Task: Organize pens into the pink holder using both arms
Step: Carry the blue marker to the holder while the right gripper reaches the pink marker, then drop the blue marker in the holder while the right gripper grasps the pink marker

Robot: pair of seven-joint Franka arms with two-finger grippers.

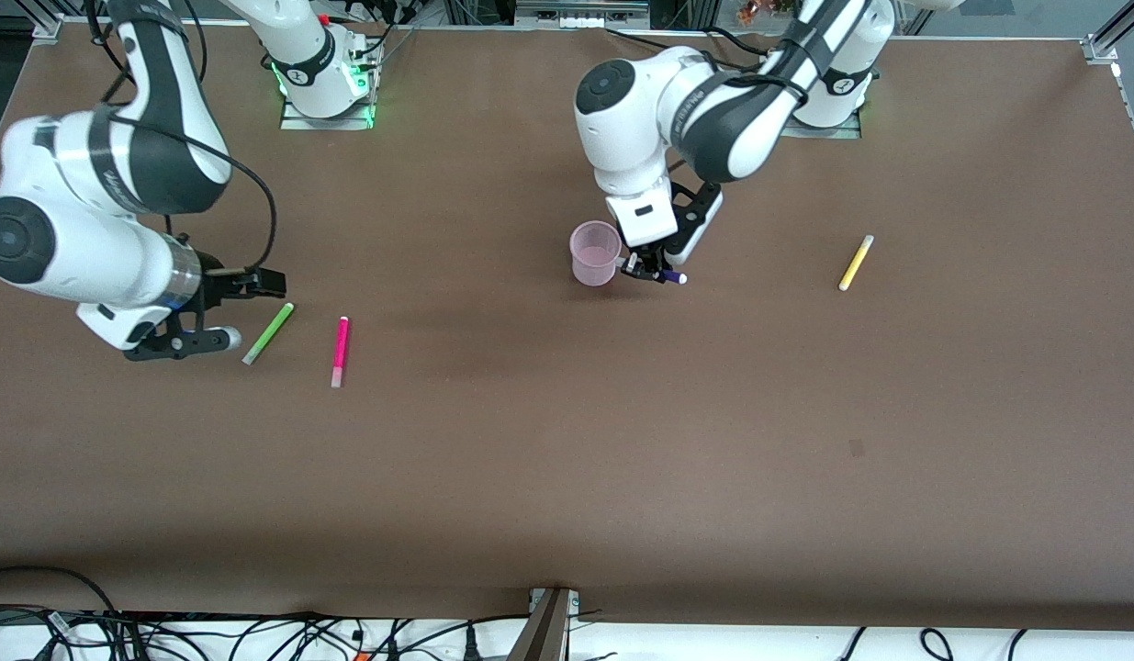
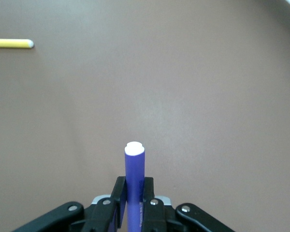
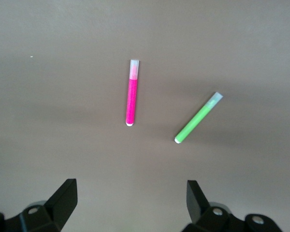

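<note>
Left end effector (image 1: 654,272) clamped on purple pen (image 2: 134,181), held up just beside pink holder (image 1: 595,253), which stands mid-desk toward the robot-base edge. To do this well: bring the pen upright over the rim, centre it, then release low. Right end effector (image 1: 219,309), fingers apart, hovers by green pen (image 1: 268,333) and magenta pen (image 1: 340,351) at its desk end. Yellow pen (image 1: 856,263) lies toward the left arm's end.

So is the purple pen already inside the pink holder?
No, the left gripper holds the purple pen beside the pink holder.
</note>
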